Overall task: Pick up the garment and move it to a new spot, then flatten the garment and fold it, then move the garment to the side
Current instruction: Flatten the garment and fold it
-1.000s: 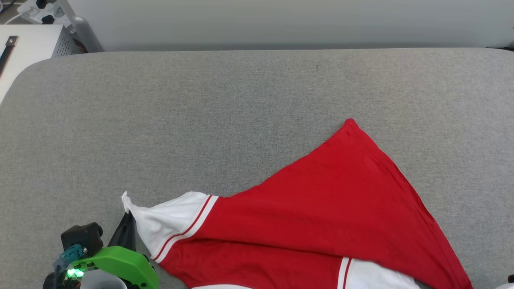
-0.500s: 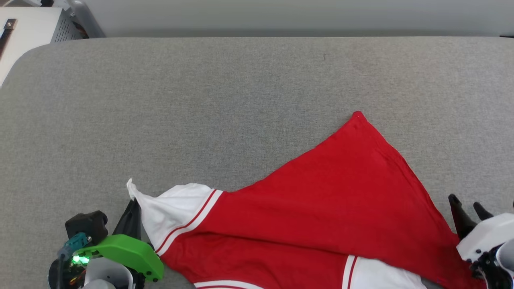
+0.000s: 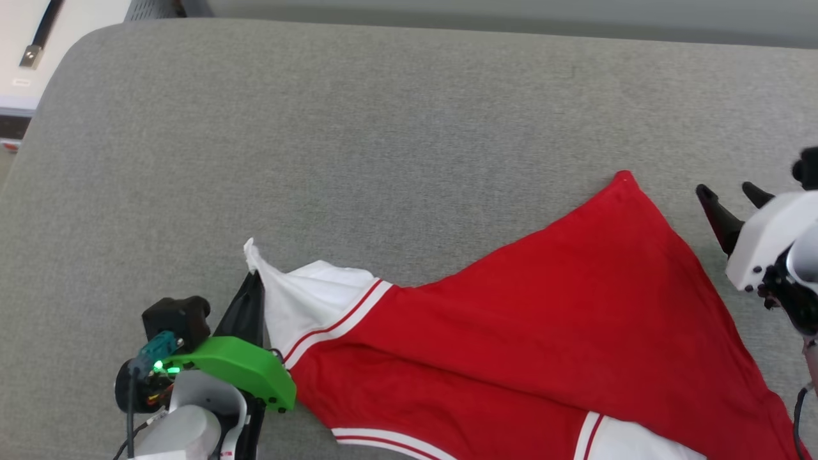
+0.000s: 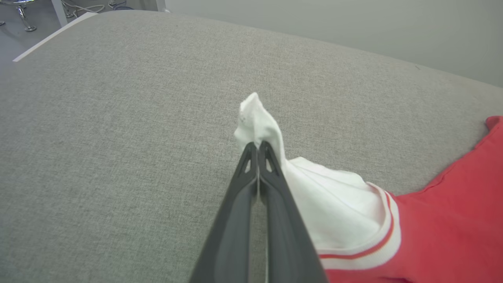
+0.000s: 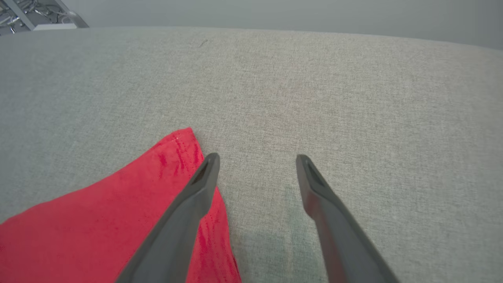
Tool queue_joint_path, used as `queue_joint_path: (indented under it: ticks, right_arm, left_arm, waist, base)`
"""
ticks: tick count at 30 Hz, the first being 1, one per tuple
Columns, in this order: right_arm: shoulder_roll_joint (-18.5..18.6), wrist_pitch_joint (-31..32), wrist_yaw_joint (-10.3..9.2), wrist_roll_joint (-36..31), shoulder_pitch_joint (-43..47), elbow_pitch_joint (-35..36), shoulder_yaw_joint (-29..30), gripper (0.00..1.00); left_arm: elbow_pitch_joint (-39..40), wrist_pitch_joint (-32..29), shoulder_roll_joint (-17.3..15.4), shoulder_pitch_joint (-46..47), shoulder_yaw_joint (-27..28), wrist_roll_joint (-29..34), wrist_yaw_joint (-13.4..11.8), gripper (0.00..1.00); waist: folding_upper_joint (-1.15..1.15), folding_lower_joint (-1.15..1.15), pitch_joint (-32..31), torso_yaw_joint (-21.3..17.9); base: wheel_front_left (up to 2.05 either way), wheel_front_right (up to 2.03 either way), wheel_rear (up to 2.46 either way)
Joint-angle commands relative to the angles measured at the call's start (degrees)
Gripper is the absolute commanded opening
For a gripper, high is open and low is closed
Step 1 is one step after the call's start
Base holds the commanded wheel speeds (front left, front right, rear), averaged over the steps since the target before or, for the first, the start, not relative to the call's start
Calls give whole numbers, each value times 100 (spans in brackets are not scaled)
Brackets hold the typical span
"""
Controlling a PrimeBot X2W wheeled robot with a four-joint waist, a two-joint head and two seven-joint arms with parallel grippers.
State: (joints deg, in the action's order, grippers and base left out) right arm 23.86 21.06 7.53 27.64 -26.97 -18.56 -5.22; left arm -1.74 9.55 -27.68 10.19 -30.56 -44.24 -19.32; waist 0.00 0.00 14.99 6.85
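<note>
Fingers [image 4: 239,188] of the left gripper [image 4: 257,146] are clamped on the white sleeve tip of the garment [image 3: 543,306], spread across the lower right of the head view. The right gripper [image 5: 255,161] is held wide, empty, beside the red upper corner. So thin a pinch could be lost under a sharp pull.

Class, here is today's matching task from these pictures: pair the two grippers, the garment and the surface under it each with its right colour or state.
Things
1. left gripper
2. right gripper
3. garment
4. padded surface

Colour or state
A. grey
B. open, holding nothing
C. mostly red
D. shut on a white sleeve

Pairs: 1-D, 2-B, 3-C, 4-A
</note>
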Motion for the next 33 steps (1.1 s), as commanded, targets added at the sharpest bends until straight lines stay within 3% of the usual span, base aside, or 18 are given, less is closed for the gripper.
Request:
queue_joint_path:
  ticks: [1, 8, 15, 22, 23, 24, 28, 33]
  right_arm:
    - [85, 233, -4, 169, -194, -68, -190, 100]
    - [498, 1763, -4, 1003, -965, -375, -1178, 100]
    - [666, 2294, -4, 1223, -1402, -630, -1842, 100]
    - [665, 3071, -4, 1525, -1253, -1124, -2349, 100]
    - [663, 3122, -4, 1554, -1240, -1135, -2399, 33]
    - [652, 3155, -4, 1600, -1231, -1146, -2421, 3]
    - [641, 3156, -4, 1723, -1266, -1113, -2501, 0]
    - [685, 2735, -4, 1811, -1437, -1060, -2408, 0]
  left_arm:
    - [-24, 34, 50, 134, -32, 85, 50, 0]
    - [-24, 103, 184, 318, -130, 168, 90, 0]
    - [-77, 181, 309, 476, -180, 201, 153, 0]
    - [-191, 250, 390, 508, -187, 179, 197, 0]
    - [-206, 258, 392, 506, -184, 176, 200, 0]
    - [-216, 263, 390, 504, -179, 173, 201, 0]
    - [-249, 271, 361, 498, -161, 159, 206, 0]
    - [-260, 258, 253, 518, -105, 156, 200, 0]
  waist:
    - [0, 0, 137, 181]
    - [0, 0, 331, 450]
    - [0, 0, 601, 637]
    - [0, 0, 664, 664]
    - [0, 0, 662, 659]
    - [0, 0, 659, 652]
    - [0, 0, 604, 611]
    - [0, 0, 433, 531]
  base:
    - [0, 0, 0]
    - [0, 0, 0]
    - [0, 0, 0]
    - [0, 0, 0]
    - [0, 0, 0]
    - [0, 0, 0]
    - [0, 0, 0]
    - [0, 0, 0]
